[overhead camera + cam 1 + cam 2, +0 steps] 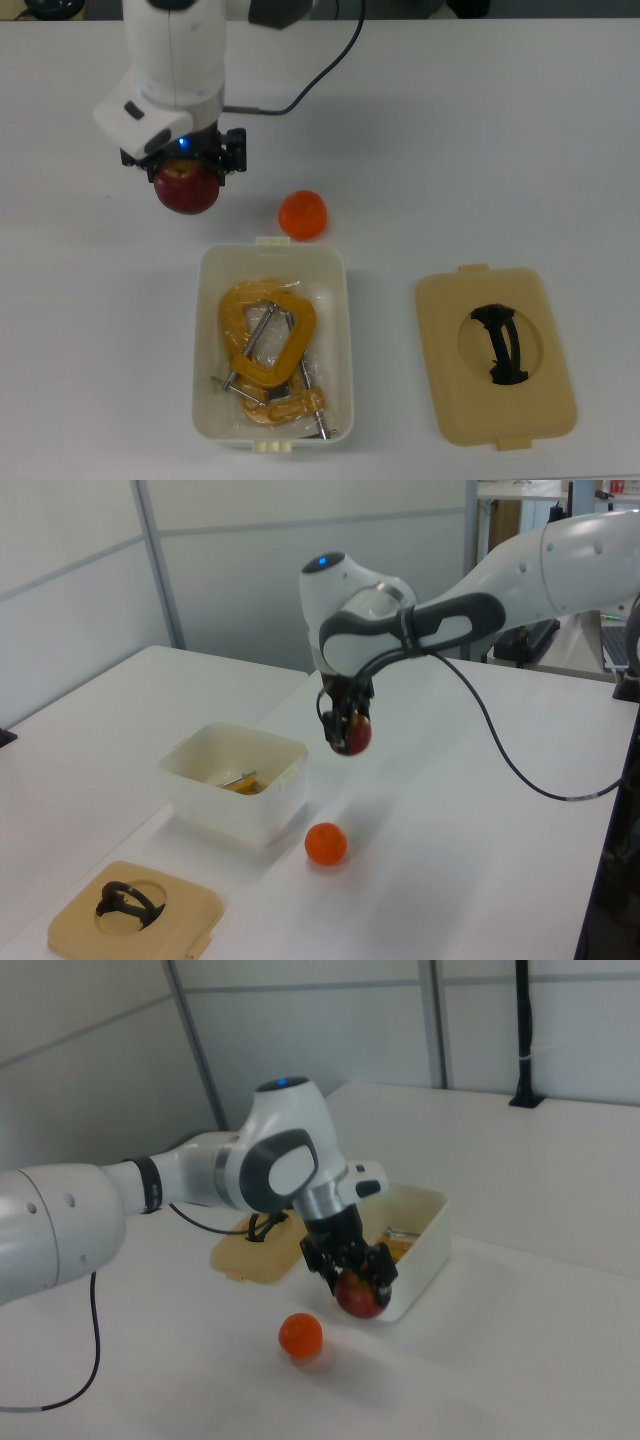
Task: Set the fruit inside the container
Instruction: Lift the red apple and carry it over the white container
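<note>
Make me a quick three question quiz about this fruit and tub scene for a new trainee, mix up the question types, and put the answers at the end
1. True or false: the apple is resting on the table.
2. Multiple choice: what already lies inside the white tub? A) yellow-orange clamps B) the orange C) nothing
3. Short answer: in the top view, where is the tan lid relative to the tub?

Key
1. False. The gripper holds it in the air, clear of the table.
2. A. The orange sits on the table just outside the tub's short end.
3. On the top view's right of the tub, lying flat on the table, apart from it.
</note>
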